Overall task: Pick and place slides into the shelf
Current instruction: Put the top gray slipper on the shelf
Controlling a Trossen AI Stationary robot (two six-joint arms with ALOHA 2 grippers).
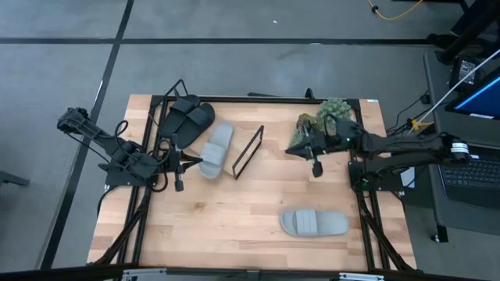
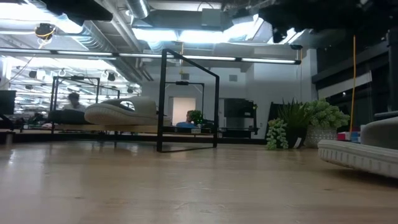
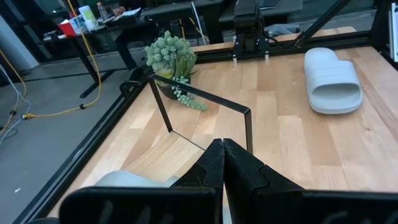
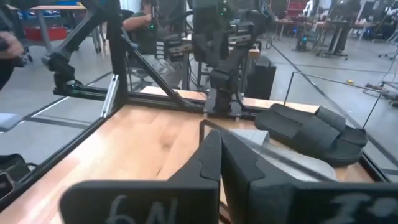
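At the left edge of the desk [image 1: 234,226] the left tool [image 1: 178,186] hung with its fingers pressed together, holding nothing, just beside the near end of the shelf [image 1: 199,136]. On that low rack, toward the back left of the desk, 2 black slides [image 1: 187,119] lay side by side, and 1 grey slide [image 1: 216,150] rested on the wooden board just to their right, lying at an angle. The rack's black wire end loop [image 1: 249,151] stood upright right beside that grey slide, near the middle of the desk. Farther right and toward the front edge, well apart from the rack, the second grey slide [image 1: 315,223] lay flat on the bare wood. Above it in the overhead view, the right tool [image 1: 316,168] was also closed tight and empty, hovering near the back right part of the desk. Just behind that tool stood a small potted plant [image 1: 330,113] in the desk's back right corner. Beyond the desk's right side, a laptop [image 1: 473,176] sat on a separate stand, with cables trailing near it.
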